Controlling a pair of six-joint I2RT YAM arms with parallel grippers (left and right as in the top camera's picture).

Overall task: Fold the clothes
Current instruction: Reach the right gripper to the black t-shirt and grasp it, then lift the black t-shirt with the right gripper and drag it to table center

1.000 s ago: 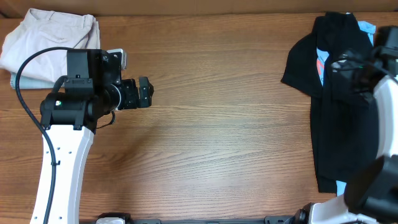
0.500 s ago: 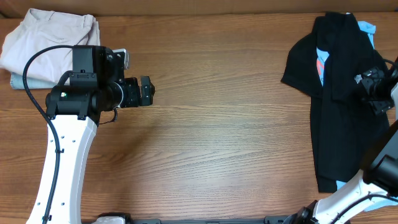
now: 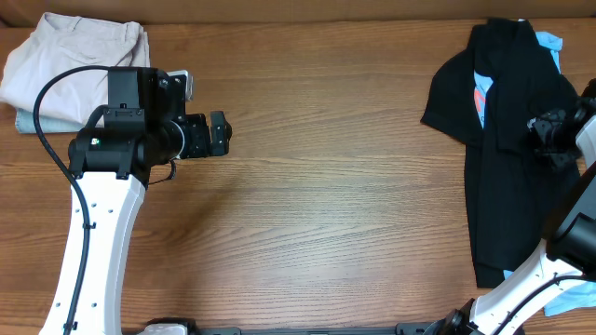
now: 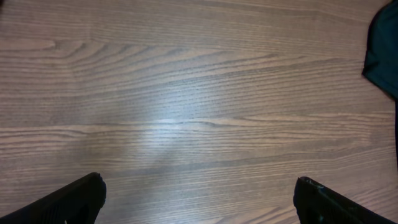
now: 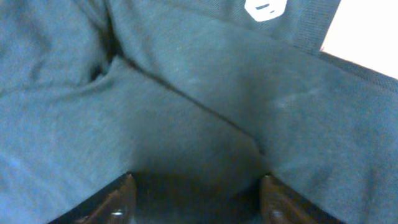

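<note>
A black T-shirt (image 3: 503, 177) lies crumpled at the table's right edge on a light-blue printed shirt (image 3: 549, 41), whose print shows through a gap (image 3: 480, 100). My right gripper (image 3: 545, 130) is down on the black shirt's right part. In the right wrist view its jaws stand partly open (image 5: 198, 194), with dark folds of fabric (image 5: 186, 106) between and ahead of them and a white label (image 5: 264, 7) at the top. My left gripper (image 3: 217, 135) hovers open and empty over bare wood (image 4: 199, 199), far left of the clothes. A black fabric corner (image 4: 382, 43) shows in its view.
A folded beige garment (image 3: 74, 60) on a light-blue one lies at the table's back left corner, behind the left arm. The wooden table (image 3: 326, 186) stretches between the two arms. The right arm's white link (image 3: 559, 261) crosses the shirts' lower right.
The right arm has swung off the top of the shirts and its gripper has come down onto the black shirt. The left arm shifted slightly, then stayed still.
</note>
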